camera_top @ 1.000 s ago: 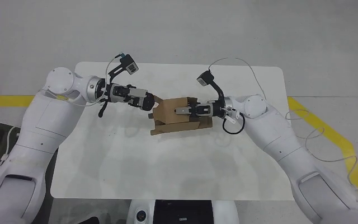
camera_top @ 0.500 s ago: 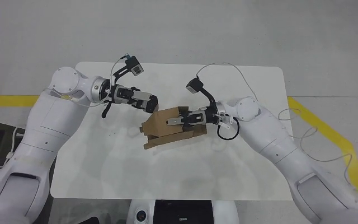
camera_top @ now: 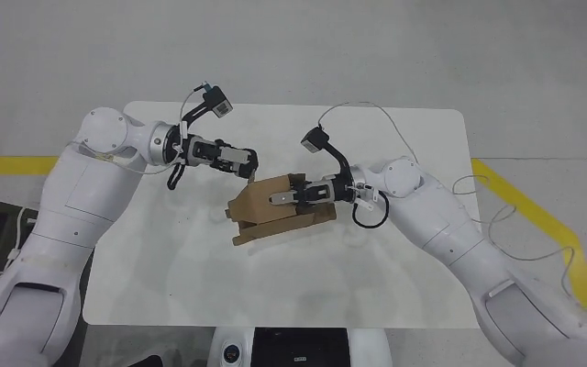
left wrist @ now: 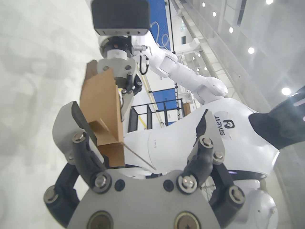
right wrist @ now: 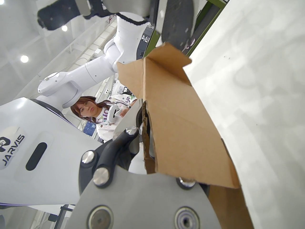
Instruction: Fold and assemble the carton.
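Cardboard carton (camera_top: 273, 209) hung part-folded and tilted in the air above the middle of the white table (camera_top: 404, 275), right gripper (camera_top: 292, 195) was clamped on its upper panel, left gripper (camera_top: 249, 168) stood spread wide at its corner, one pad (left wrist: 82, 122) touched the cardboard.

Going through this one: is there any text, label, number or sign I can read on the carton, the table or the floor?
Carton: plain brown cardboard, no print on the faces that show.
Table: plain white, no text or label.
Yellow floor line: a bare stripe, no writing on it.
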Robot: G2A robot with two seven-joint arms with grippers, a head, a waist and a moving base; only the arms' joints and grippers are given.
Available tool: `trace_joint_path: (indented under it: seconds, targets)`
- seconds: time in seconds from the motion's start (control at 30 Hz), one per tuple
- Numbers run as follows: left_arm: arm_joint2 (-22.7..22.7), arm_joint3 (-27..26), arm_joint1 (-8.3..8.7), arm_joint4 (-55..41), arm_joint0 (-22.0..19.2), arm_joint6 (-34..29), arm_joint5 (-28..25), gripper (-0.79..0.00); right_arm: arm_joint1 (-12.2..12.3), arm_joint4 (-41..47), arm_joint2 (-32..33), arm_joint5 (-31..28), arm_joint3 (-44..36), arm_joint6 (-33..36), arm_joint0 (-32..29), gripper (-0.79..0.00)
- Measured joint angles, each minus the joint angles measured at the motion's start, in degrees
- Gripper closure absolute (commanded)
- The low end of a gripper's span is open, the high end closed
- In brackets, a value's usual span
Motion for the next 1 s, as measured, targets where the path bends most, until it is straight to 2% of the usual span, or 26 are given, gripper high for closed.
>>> trace_joint_path:
  seconds: [0.2,0.47,1.0]
  targets:
    - [-3.11,-1.33,0.77,1.9,0.72,0.98,-0.93,-0.785,0.47,-0.08,1.52,-1.61,2.27,-1.62,0.34,0.0]
    - [-4.74,-7.09,1.38,4.23,3.84,1.67,-0.84,-0.785,0.5,1.02,4.39,-3.98,6.14,-3.99,0.56,0.0]
    - [-3.17,-9.19,0.64,4.03,4.96,1.15,1.24,-0.785,-1.74,0.34,6.55,-4.88,10.02,-8.5,1.84,0.0]
